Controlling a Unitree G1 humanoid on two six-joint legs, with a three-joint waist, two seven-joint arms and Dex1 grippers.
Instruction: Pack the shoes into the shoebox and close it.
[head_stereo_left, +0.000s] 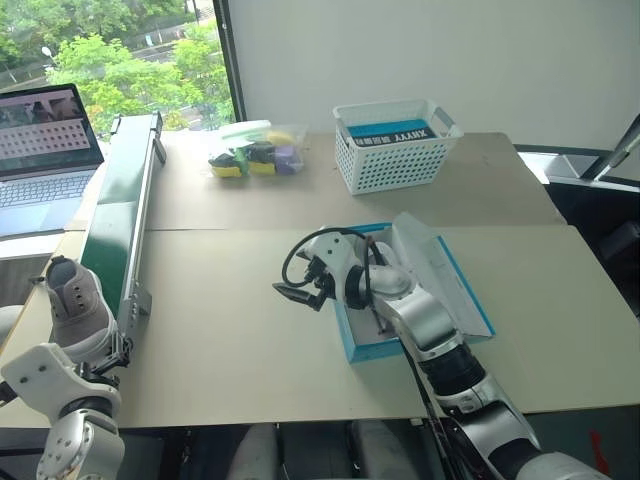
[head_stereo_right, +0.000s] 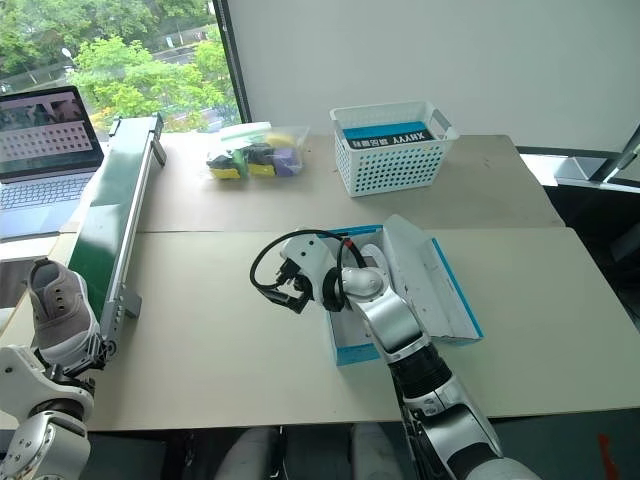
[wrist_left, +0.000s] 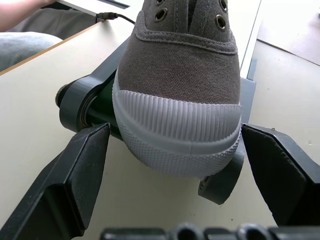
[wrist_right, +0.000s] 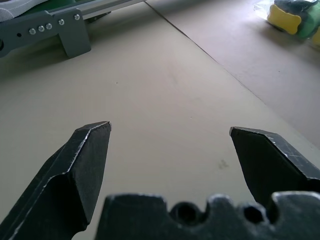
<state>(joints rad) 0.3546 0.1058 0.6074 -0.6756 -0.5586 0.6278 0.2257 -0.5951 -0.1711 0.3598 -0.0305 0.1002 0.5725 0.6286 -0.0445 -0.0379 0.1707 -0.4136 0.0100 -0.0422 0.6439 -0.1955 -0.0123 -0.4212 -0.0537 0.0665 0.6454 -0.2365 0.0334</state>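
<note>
Beige table (head_stereo_left: 250, 330) beside a window (head_stereo_left: 110, 50), white wall (head_stereo_left: 420, 50) behind

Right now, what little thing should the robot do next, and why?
Probably close the left gripper on the shoe: the toe already sits between its open fingers at the conveyor's end, not yet pinched, and the shoebox lies open.

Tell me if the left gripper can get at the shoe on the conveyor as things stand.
Probably yes: the left gripper is open, one finger on each side of the shoe toe at the conveyor end, with nothing between.
</note>
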